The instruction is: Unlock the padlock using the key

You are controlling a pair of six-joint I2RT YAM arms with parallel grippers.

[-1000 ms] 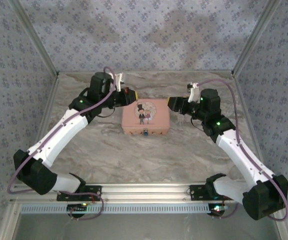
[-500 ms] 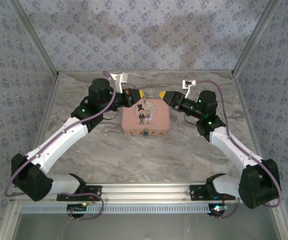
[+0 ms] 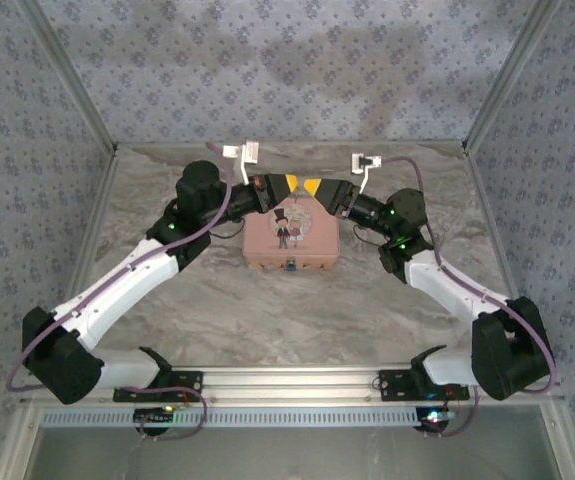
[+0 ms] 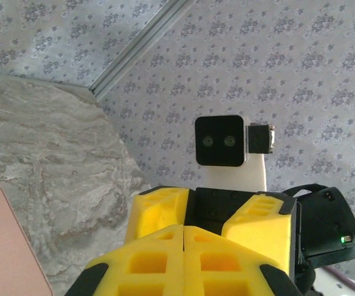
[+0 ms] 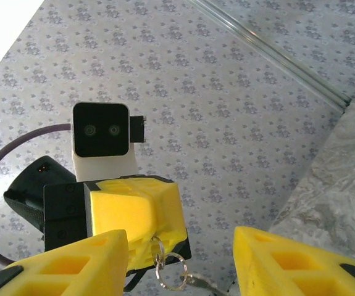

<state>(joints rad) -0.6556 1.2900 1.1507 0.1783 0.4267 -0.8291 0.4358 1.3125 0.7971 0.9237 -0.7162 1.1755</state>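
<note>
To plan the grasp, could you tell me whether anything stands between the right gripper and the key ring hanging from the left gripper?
Nothing visible does: the key ring hangs from the shut left gripper, between the right gripper's open fingers.

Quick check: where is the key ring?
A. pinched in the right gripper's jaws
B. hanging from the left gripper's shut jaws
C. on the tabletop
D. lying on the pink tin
B: the right wrist view shows the key ring dangling from the tip of the left gripper, its jaws shut.
</note>
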